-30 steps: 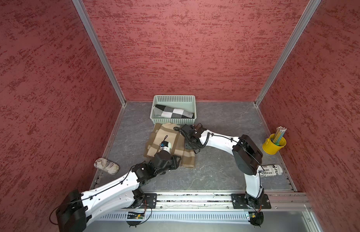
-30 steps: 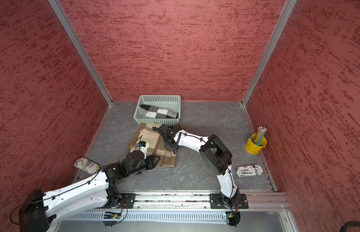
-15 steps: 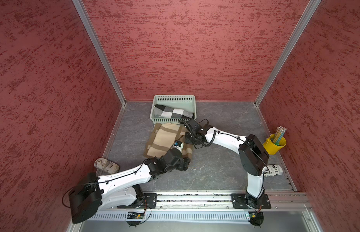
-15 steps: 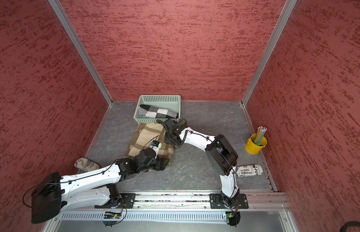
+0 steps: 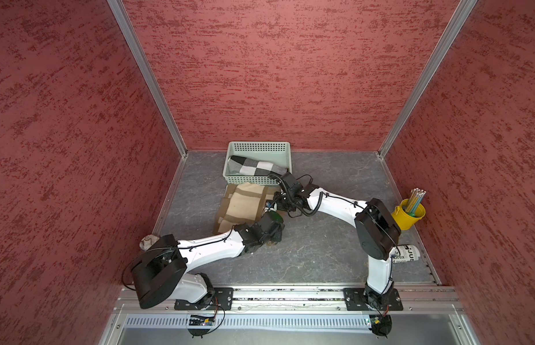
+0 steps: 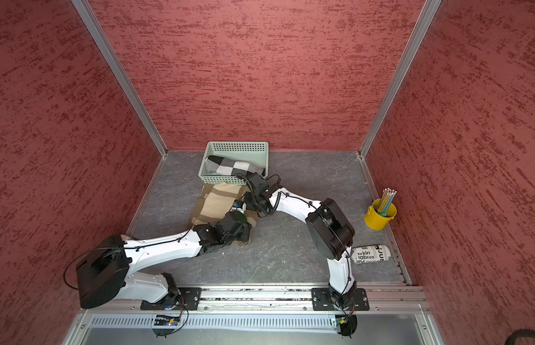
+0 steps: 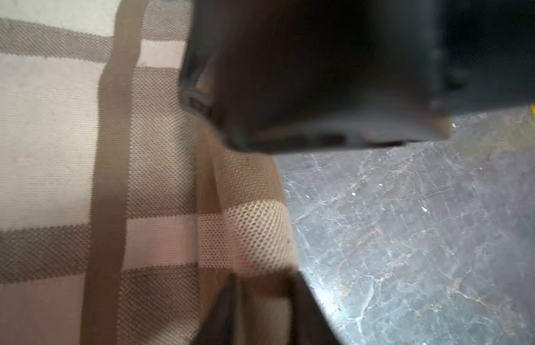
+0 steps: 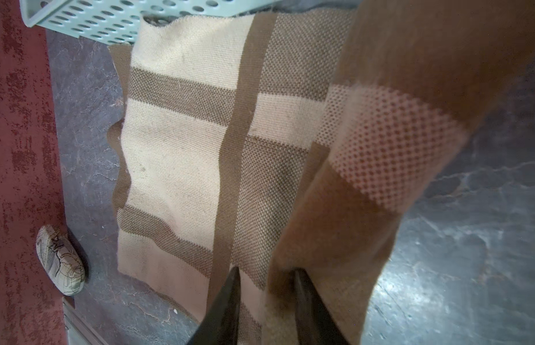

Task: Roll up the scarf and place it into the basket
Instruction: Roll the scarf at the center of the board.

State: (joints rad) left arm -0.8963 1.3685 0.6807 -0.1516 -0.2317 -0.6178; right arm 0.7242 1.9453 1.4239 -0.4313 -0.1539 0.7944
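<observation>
arms [image 5: 212, 248]: white shells — black joints | cables [image 5: 320, 198]: black, coiled | base plates [image 5: 218, 298]: black, screwed

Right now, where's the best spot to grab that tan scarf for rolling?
Take the scarf by its edge on the bucket side, from above, jaws across the edge. It lies flat, so only an edge can be pinched, and this one is already lifted into a fold.

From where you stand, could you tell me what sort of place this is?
Probably a robot test booth, not a home: two white arms bolted to an aluminium rail, red textured panels walling in a grey tabletop, and props like a yellow bucket of pencils.
</observation>
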